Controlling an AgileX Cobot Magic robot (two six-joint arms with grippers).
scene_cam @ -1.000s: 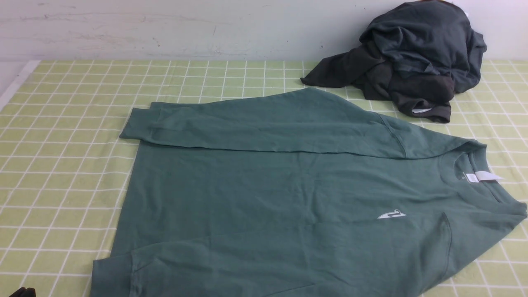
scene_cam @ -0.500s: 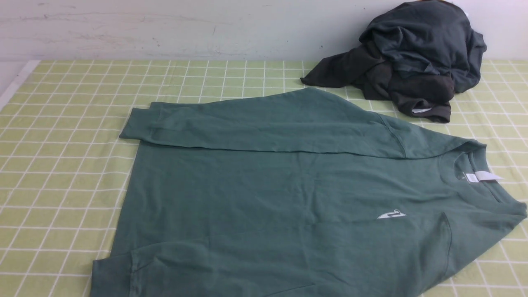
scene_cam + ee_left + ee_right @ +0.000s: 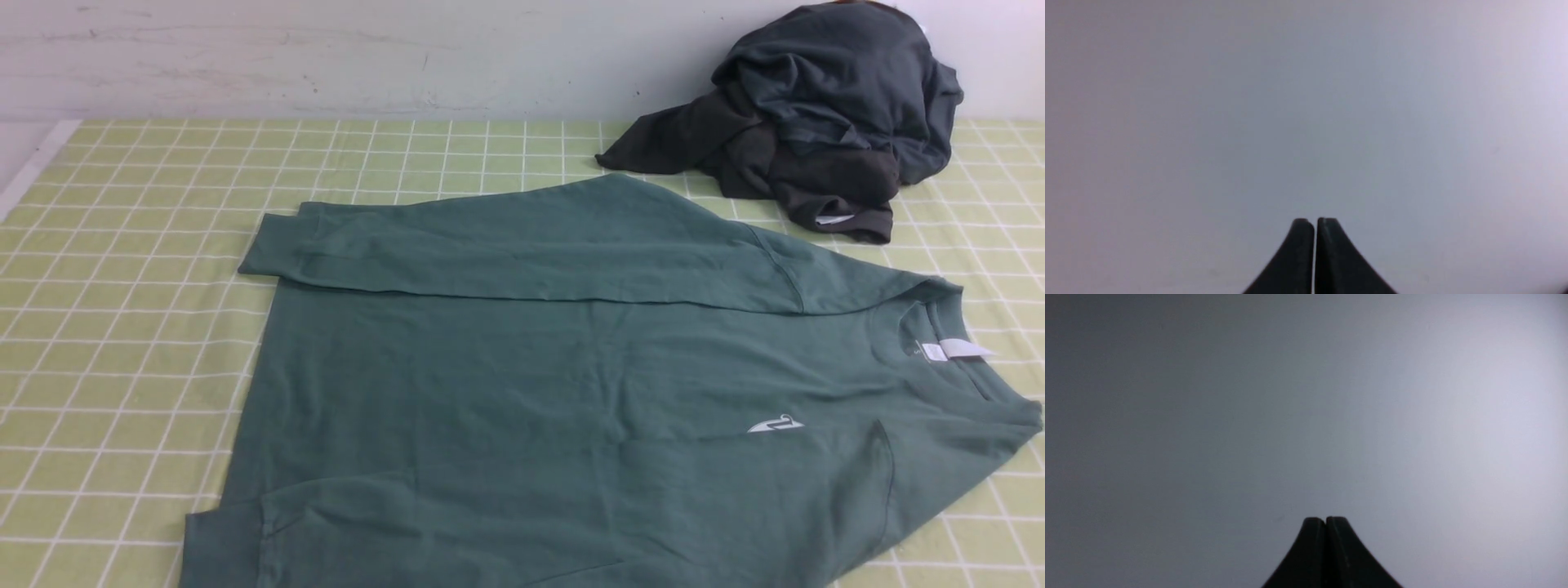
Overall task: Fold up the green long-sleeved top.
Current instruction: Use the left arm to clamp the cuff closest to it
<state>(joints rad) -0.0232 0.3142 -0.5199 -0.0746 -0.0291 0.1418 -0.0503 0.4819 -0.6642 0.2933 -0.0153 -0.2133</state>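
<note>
The green long-sleeved top point(image 3: 522, 384) lies flat on the checked table, neck to the right, hem to the left. Its far sleeve point(image 3: 506, 245) is folded across the body's far side. Its near sleeve point(image 3: 457, 523) lies folded over the near side. The white chest logo point(image 3: 775, 425) and white neck label point(image 3: 955, 349) face up. Neither gripper shows in the front view. My left gripper point(image 3: 1315, 222) is shut and empty, facing a blank grey surface. My right gripper point(image 3: 1325, 520) is shut and empty, facing the same kind of blank surface.
A heap of dark charcoal-grey garments point(image 3: 808, 122) sits at the back right against the wall. The yellow-green checked tablecloth point(image 3: 122, 327) covers the table; its left edge point(image 3: 33, 167) shows at the far left.
A dark tip at the bottom left corner of the front view one second ago has left the picture. The top has not moved.
</note>
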